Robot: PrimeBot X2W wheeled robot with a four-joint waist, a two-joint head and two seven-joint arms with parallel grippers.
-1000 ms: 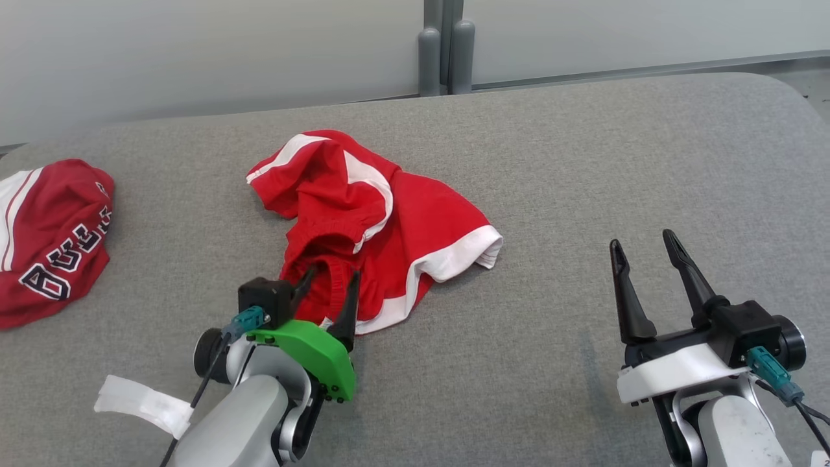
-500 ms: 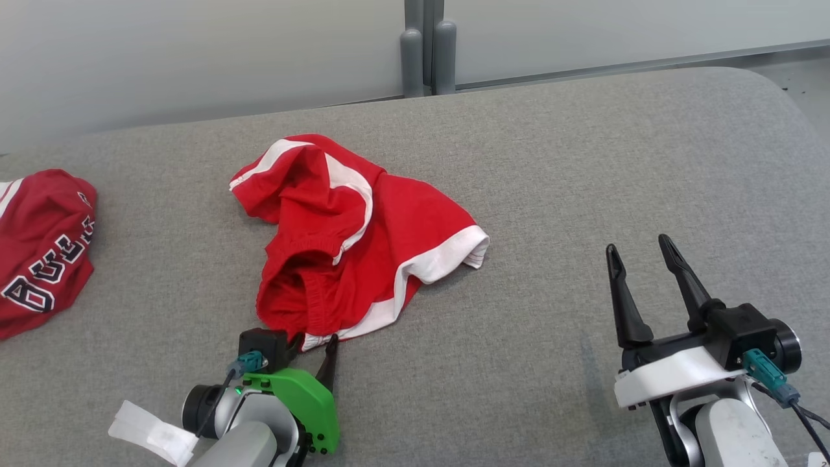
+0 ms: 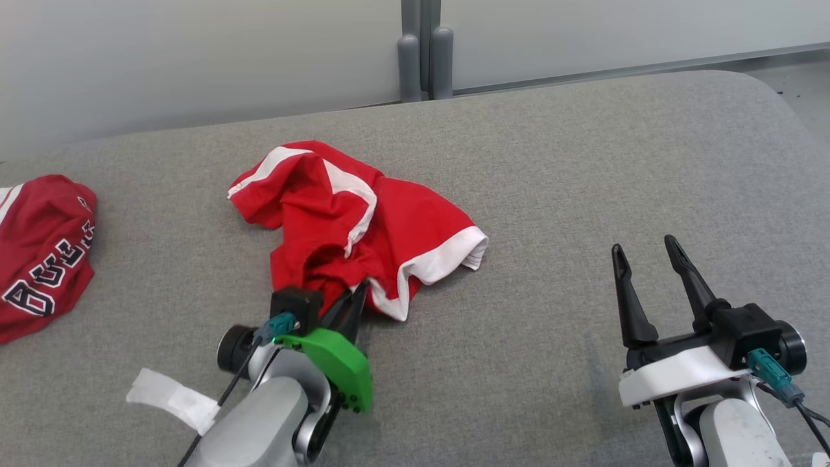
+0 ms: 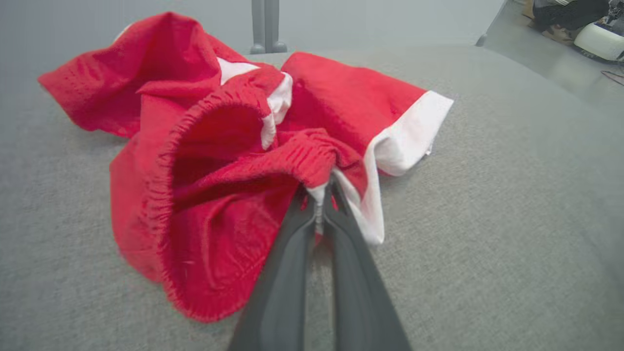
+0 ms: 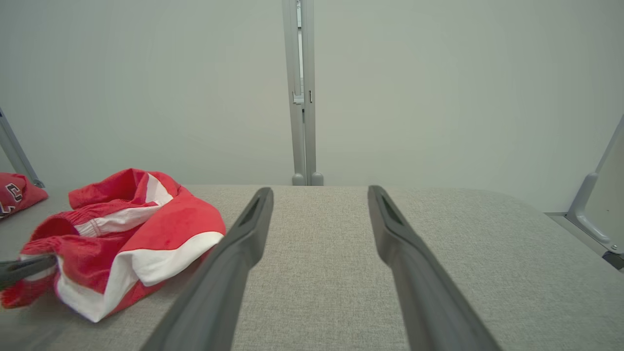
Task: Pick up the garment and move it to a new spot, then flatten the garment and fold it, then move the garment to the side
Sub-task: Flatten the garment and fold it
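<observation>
Crumpled red shorts (image 3: 415, 220) lie left of centre on the grey table (image 3: 583, 162), nearer its back edge, the left gripper (image 3: 352, 299) pinched shut on their elastic waistband (image 4: 297, 161), likely a lifting hold; right gripper (image 3: 643, 246) stands wide, empty, by the front-right corner.

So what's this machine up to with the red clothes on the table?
It's a two-armed robot tidying laundry. Its left claw is clamped shut on the near edge of a crumpled pair of red shorts with white trim, by the elastic waistband. The shorts lie on the grey padded table, not yet lifted. The right claw hovers open off to the side, holding nothing. A darker red garment with lettering sits at the table's left edge.
</observation>
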